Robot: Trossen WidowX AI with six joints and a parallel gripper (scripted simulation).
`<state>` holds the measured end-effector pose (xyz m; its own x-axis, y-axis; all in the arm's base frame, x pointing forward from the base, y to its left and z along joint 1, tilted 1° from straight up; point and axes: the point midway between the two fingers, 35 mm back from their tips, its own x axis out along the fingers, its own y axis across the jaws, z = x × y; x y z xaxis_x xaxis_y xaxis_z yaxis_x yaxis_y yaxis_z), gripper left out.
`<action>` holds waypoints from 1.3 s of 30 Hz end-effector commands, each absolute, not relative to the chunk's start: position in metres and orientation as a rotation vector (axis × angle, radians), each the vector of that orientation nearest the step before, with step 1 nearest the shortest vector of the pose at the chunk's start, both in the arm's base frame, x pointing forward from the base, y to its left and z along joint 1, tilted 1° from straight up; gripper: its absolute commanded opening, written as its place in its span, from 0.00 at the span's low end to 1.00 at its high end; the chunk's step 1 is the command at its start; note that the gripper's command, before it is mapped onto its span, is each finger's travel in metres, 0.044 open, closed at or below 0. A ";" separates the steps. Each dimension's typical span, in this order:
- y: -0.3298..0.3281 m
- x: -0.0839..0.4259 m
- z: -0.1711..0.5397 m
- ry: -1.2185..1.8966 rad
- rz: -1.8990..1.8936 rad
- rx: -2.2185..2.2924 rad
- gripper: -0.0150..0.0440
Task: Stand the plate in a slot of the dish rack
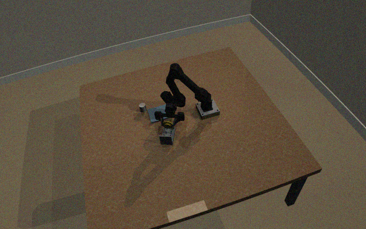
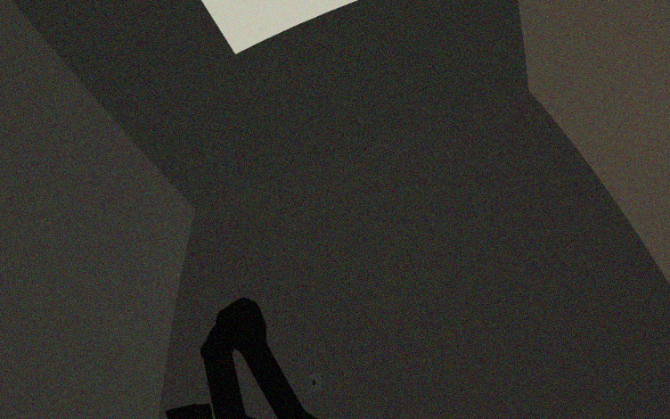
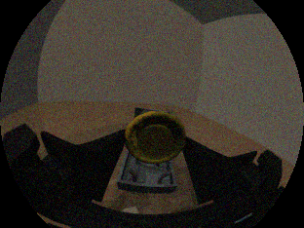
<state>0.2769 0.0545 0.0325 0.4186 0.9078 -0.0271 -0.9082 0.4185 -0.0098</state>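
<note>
My gripper point(image 1: 168, 124) point(image 3: 155, 136) is shut on the yellow plate point(image 1: 167, 124) point(image 3: 156, 141), its fingers on opposite sides of the rim. In the wrist view the plate's round face shows between the fingers. The grey dish rack point(image 1: 166, 139) point(image 3: 146, 184) stands on the table, just in front of the plate in the top view and beyond and below it in the wrist view. The plate covers part of the rack in the wrist view. Whether the plate touches the rack's rails cannot be told. The exterior view shows only dark parts of the arm.
A blue flat mat point(image 1: 154, 113) lies partly under the gripper. A small grey and white can point(image 1: 142, 107) stands left of it. The arm's base point(image 1: 210, 114) is to the right. A pale rectangle point(image 1: 187, 211) lies at the table's front edge.
</note>
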 end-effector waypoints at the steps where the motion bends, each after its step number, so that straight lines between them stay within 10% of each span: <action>1: 0.056 0.276 0.030 0.026 1.134 -0.016 0.25; 19: 0.057 0.273 0.015 0.039 1.139 0.000 0.25; 34: 0.057 0.274 0.015 0.036 1.140 -0.005 0.92; 39: 0.057 0.274 0.015 0.036 1.140 -0.005 0.93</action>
